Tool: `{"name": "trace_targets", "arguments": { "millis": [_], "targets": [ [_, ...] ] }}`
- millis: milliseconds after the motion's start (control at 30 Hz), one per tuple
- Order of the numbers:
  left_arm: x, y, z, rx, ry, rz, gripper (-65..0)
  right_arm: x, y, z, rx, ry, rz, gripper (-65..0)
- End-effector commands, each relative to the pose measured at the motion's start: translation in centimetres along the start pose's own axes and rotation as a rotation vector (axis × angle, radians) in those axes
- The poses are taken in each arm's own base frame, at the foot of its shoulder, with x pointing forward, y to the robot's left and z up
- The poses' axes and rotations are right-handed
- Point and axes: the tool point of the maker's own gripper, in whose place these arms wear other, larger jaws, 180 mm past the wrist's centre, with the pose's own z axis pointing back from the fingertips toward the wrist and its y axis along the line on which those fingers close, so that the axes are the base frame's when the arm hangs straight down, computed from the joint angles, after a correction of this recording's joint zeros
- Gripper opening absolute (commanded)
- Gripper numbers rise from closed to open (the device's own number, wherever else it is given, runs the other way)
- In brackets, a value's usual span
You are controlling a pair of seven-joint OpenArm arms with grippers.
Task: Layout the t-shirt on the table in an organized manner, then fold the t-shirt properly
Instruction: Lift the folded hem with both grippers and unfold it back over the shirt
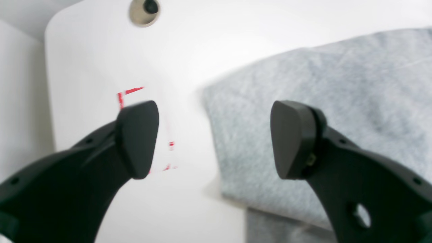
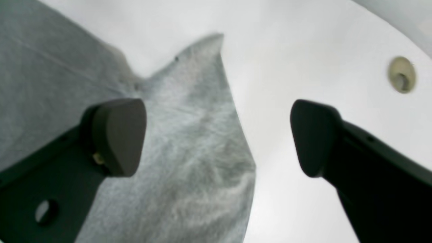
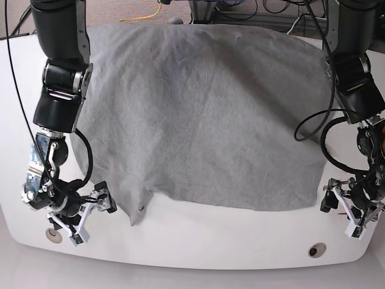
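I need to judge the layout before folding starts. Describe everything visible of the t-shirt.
The t-shirt is heather-grey, soft cotton-looking knit, spread wide and mostly flat across the white table, with gentle wrinkles. No print shows on the upturned side. Its far edge reaches the table's back edge. At the near edge one part juts out in a point on the right arm's side; on the left arm's side a layer lies folded over another. Neither gripper touches it.
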Motion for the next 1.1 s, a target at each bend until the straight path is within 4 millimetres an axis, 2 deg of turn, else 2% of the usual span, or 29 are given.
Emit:
{"name": "trace_targets", "arguments": {
  "millis": [0, 67, 233, 333, 433, 567, 600, 633, 767, 833, 967, 1067],
  "targets": [
    [3.0, 1.9, 2.1, 0.059, -0.08, -0.039, -16.4, 1.8, -0.3, 2.4, -0.016, -0.081, 0.009, 0.0],
    [3.1, 1.9, 2.5, 0.071, -0.072, -0.053, -16.4, 1.1, 0.2, 3.0, 0.0, -0.091, -0.004, 0.0],
    [1.0, 0.7, 3.6, 0.088, -0.001, -0.1, -16.4, -1.3, 2.7, 4.1, 0.065, -0.082, -0.014, -0.2],
    [0.3, -0.7, 4.4, 0.075, -0.005, -0.13, -16.4, -3.1, 4.6, 4.3, 0.118, -0.071, -0.021, -4.6],
    [-1.2, -2.4, 4.9, 0.042, 0.009, -0.147, -16.4, -4.8, 6.3, 4.4, 0.163, -0.056, -0.026, -11.1],
    [-3.3, -5.6, 5.0, -0.016, 0.03, -0.154, -16.5, -7.3, 8.6, 4.5, 0.242, -0.042, -0.063, -28.9],
    [-3.7, -5.9, 5.0, -0.02, 0.035, -0.155, -16.5, -7.6, 8.9, 4.6, 0.251, -0.04, -0.068, -31.4],
    [-4.5, -6.8, 5.1, -0.03, 0.046, -0.158, -16.5, -8.4, 9.5, 4.5, 0.273, -0.032, -0.084, -38.5],
    [-6.7, -9.0, 5.1, -0.07, 0.073, -0.15, -16.8, -10.8, 11.1, 4.6, 0.326, -0.002, -0.122, -57.2],
    [-7.7, -10.2, 5.1, -0.092, 0.083, -0.142, -19.6, -11.9, 11.9, 4.6, 0.347, 0.017, -0.137, -64.5],
    [-8.8, -12.0, 5.3, -0.121, 0.091, -0.131, -27.2, -13.8, 12.9, 4.8, 0.374, 0.048, -0.165, -63.7],
    [-10.6, -13.2, 5.5, -0.144, 0.135, -0.119, -33.5, -15.3, 13.6, 4.9, 0.39, 0.074, -0.183, -63.4]
  ]
}}
